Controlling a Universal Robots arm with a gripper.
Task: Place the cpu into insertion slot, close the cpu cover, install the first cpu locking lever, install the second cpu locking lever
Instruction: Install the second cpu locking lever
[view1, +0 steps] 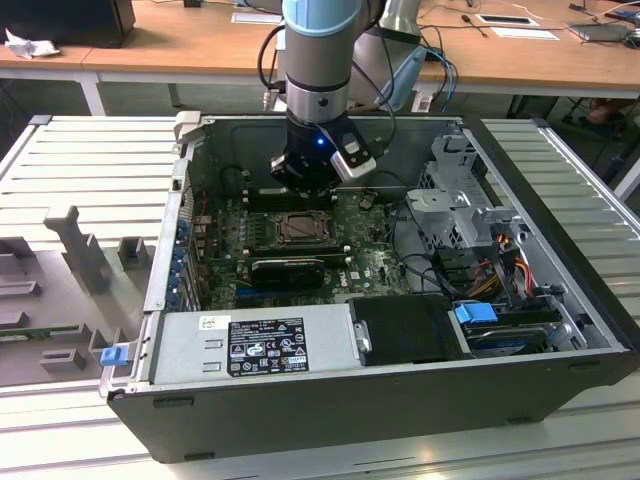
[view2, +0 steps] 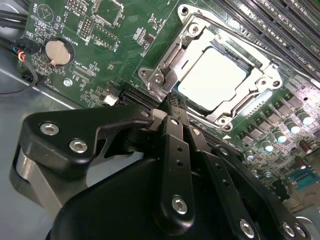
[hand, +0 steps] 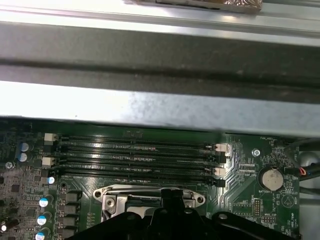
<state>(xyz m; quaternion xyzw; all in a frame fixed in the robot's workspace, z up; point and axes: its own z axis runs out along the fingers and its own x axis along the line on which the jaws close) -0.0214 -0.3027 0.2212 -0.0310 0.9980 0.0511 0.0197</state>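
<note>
The cpu (view2: 212, 75) is a pale silver square lying flat in the insertion slot (view2: 150, 75) of the green motherboard. The cpu cover (view2: 260, 82), a metal frame, lies down around the chip. My gripper (view2: 173, 103) is shut with nothing between its fingers, and its tips sit at the socket's rim near one corner. In the exterior view the gripper (view1: 305, 188) hangs straight above the insertion slot (view1: 298, 228) inside the computer case. The first wrist view has the fingertips (hand: 171, 196) right over the socket's edge (hand: 117, 192). I cannot tell how the locking levers stand.
Long black memory slots (hand: 135, 155) run beside the socket, with the case's metal wall (hand: 150, 107) just past them. A coin battery (view2: 56, 51) sits on the board. A black card (view1: 290, 268), the power supply (view1: 255, 340) and a drive cage (view1: 460, 200) with cables crowd the case.
</note>
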